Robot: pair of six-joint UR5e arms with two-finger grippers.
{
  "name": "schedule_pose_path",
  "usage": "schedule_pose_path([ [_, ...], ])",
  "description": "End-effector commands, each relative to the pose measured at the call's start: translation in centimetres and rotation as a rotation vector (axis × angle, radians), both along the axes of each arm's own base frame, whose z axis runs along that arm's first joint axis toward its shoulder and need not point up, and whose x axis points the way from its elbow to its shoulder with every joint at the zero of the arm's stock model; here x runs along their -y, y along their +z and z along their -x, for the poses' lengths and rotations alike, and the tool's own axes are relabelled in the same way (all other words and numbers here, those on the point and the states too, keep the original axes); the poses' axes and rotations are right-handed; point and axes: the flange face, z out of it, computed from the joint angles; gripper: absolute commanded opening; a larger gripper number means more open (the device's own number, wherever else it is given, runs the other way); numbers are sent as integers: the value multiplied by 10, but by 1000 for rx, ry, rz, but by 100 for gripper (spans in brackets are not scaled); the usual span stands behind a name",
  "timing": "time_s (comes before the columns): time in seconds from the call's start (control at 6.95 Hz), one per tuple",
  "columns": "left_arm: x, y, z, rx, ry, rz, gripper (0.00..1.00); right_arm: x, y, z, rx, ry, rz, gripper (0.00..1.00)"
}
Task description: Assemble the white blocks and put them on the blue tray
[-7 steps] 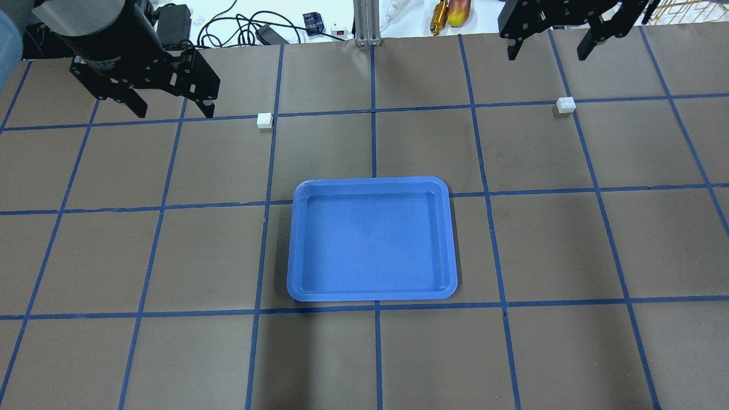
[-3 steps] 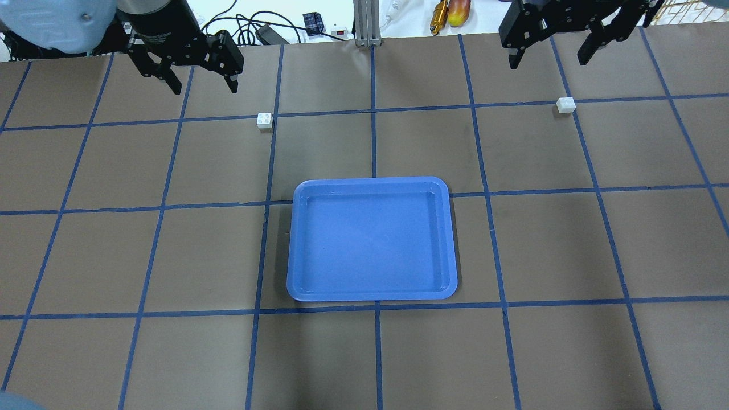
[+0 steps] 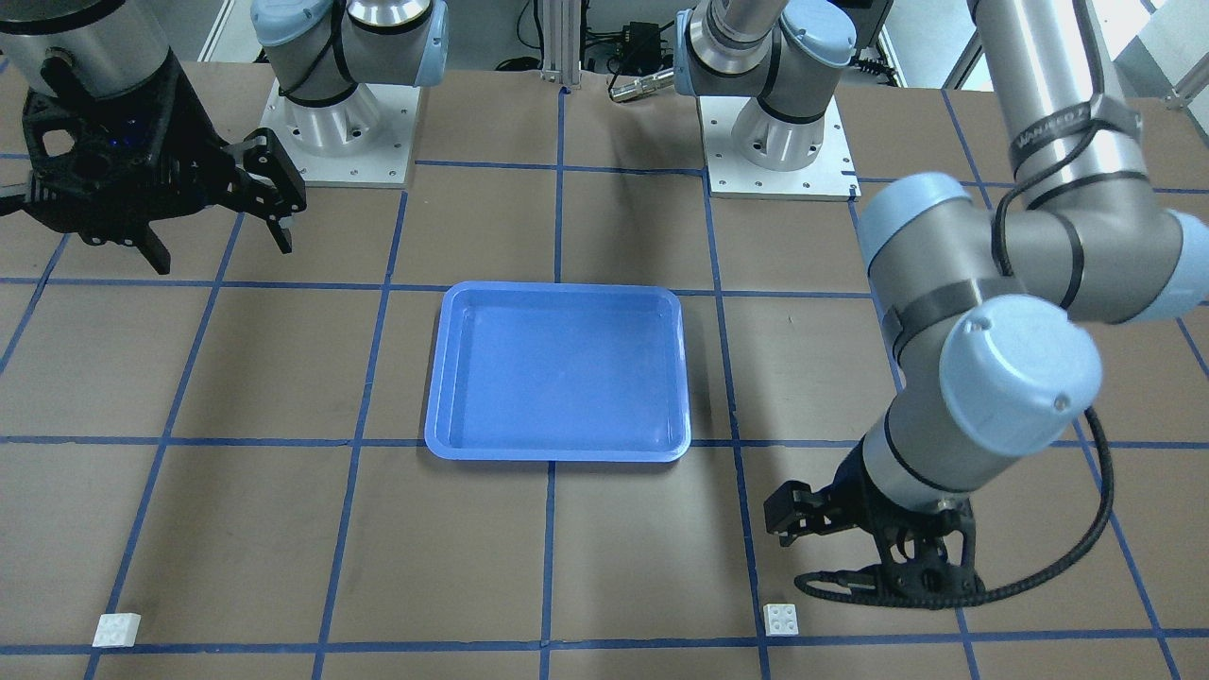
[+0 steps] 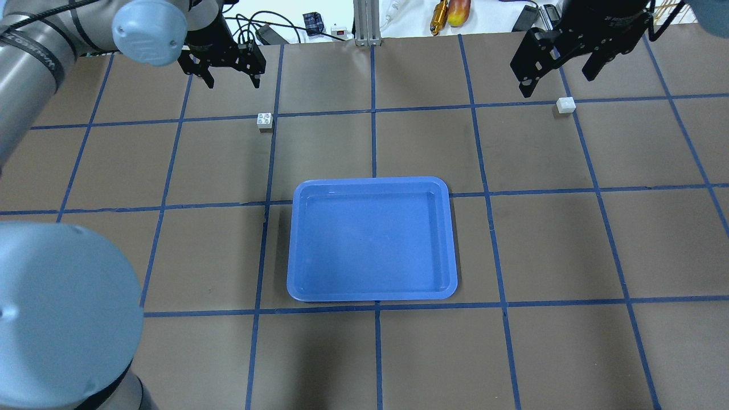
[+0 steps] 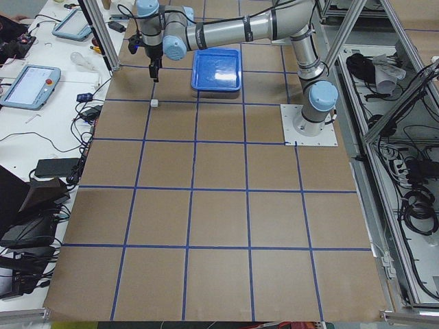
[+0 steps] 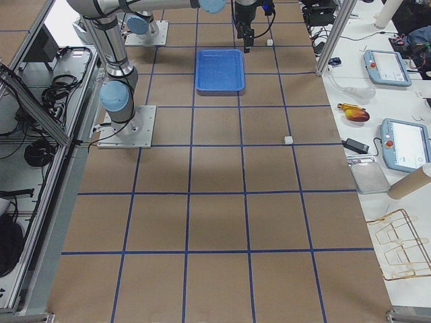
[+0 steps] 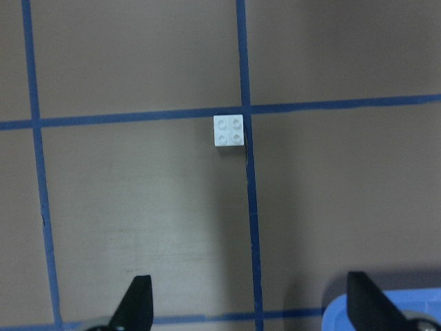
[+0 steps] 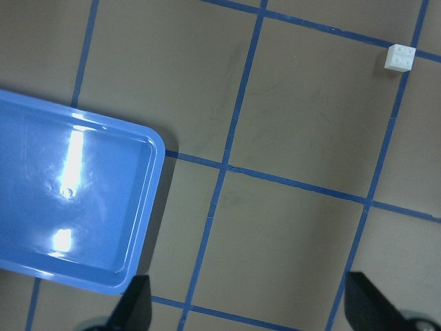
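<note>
White block (image 4: 265, 121) on counter near our left gripper (image 4: 232, 78) — spread wide, holding nothing | second white block (image 4: 565, 105) near right gripper (image 4: 555, 82) — we log it wide, empty

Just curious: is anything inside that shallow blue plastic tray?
Nothing. The shallow blue plastic tray shows a bare, uncovered floor. Both small white studded plastic bricks lie outside it.

Robotics lab: grid-taped table (image 4: 569, 245), teach pendants (image 6: 409, 144), aluminium framing (image 4: 364, 23), cables (image 5: 417, 205).

Taped brown table (image 4: 569, 245), teach pendants (image 6: 406, 145), fruit (image 4: 459, 11)
</note>
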Motion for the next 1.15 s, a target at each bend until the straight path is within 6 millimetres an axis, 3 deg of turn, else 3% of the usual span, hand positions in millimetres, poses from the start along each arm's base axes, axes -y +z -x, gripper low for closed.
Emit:
schedule_pose_path([
  [0.0,39,-79,-11,7,-28,-14,100,6,-4,60,1,154,-12,100],
  [0.14,44,-96,-11,7,-17,-29,100,7,-5,84,-2,204,-16,100],
  [0.29,47,-121,-11,1,-10,-58,100,5,-7,93,2,201,-38,100],
  [0.43,48,-127,-9,-4,-11,-64,100,5,-8,108,1,260,-40,100],
  [0.58,46,-131,-9,-2,-2,-75,91,6,-8,131,-1,338,-34,100],
  [0.72,45,-140,-9,-9,7,-85,91,5,-10,161,-1,421,-33,100],
  [1.01,50,-158,-9,-13,43,-76,86,8,-17,201,76,543,27,100],
])
